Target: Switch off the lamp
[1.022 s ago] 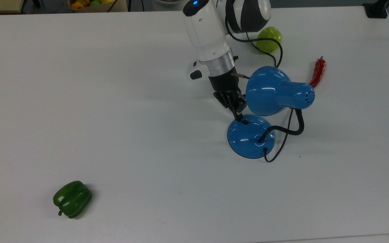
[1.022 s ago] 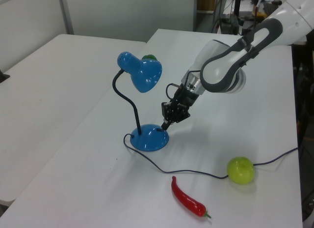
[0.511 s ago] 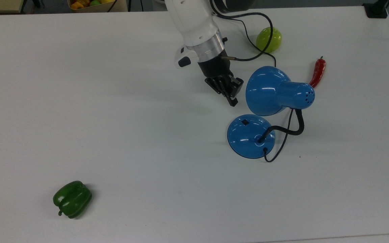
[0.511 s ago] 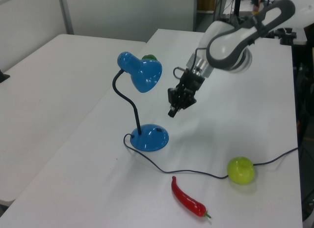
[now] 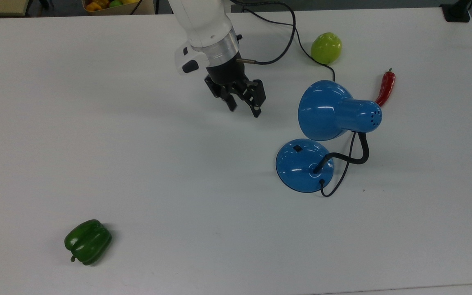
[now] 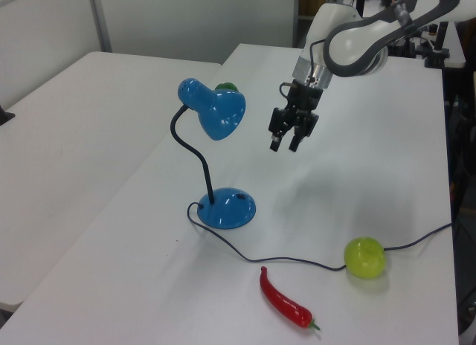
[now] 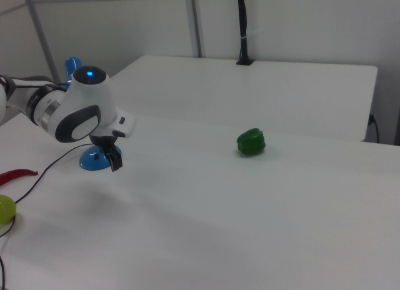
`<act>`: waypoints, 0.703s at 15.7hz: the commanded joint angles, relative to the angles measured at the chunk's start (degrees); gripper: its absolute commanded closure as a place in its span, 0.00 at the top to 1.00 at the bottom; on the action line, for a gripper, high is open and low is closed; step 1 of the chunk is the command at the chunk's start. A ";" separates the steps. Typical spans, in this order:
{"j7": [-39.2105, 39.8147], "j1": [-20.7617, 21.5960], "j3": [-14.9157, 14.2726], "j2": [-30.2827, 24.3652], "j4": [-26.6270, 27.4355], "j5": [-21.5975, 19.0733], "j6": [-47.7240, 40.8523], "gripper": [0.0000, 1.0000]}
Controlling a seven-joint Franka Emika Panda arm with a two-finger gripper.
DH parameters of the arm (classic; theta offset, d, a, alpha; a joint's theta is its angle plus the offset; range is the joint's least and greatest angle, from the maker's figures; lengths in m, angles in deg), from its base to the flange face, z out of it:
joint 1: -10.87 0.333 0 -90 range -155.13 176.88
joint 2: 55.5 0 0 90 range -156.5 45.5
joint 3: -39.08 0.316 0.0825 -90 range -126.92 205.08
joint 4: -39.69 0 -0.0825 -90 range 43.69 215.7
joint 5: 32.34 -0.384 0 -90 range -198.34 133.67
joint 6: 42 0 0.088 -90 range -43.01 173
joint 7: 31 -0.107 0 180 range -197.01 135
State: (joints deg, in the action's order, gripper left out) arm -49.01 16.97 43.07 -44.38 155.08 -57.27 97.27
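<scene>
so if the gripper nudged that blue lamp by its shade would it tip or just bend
The lamp would probably bend first: its shade hangs on a thin black gooseneck that already curves. A harder push might tip it, since the shade sits high and off to one side of the round base. The glossy shade looks slippery.
</scene>
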 commanded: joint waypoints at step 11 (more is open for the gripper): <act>5.79 1.72 -7.15 -12.87 -16.58 23.00 -46.17 1.00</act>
State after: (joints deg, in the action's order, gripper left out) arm -45.66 17.40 36.62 -56.09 143.06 -35.42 59.22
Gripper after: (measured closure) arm 0.000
